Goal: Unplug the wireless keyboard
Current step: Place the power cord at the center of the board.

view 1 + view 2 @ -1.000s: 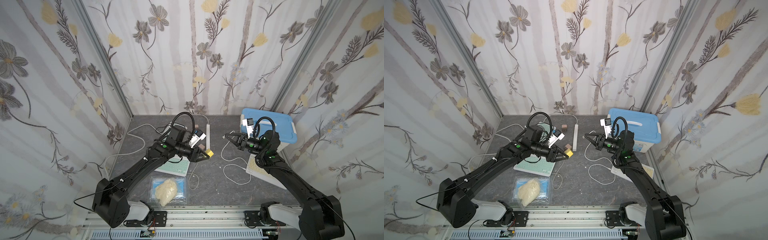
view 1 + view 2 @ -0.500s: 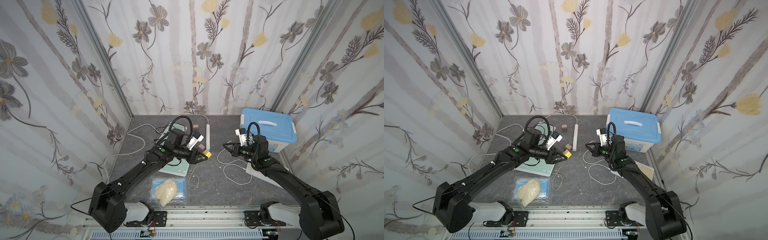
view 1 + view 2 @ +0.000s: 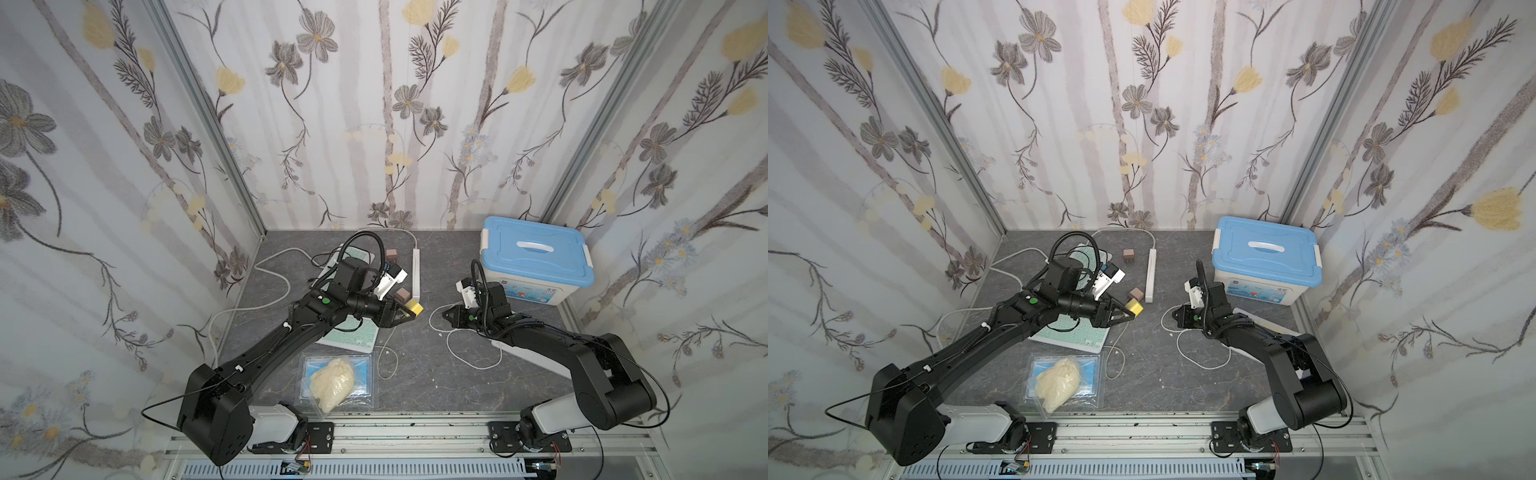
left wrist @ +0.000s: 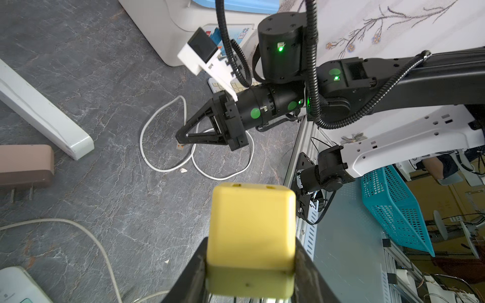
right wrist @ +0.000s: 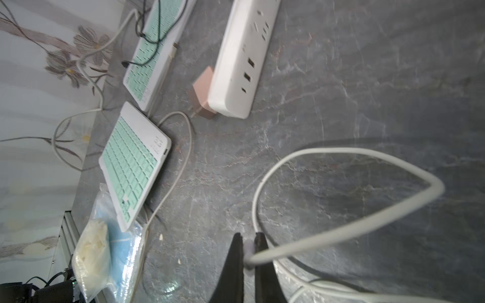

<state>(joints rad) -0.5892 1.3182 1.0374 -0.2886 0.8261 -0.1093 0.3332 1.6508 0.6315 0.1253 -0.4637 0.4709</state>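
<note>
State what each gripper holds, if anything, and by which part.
Left gripper: yellow adapter, clamped across opposite sides. Right gripper: white cable, pinched near its end.

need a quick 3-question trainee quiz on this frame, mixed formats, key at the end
1. True or false: the left hand grips a yellow charger block.
2. What does the right hand pinch? A) a screwdriver B) a white cable C) a cup
3. Fill in: the pink adapter lies beside the white ____.
Key: 1 true; 2 B; 3 power strip.
</note>
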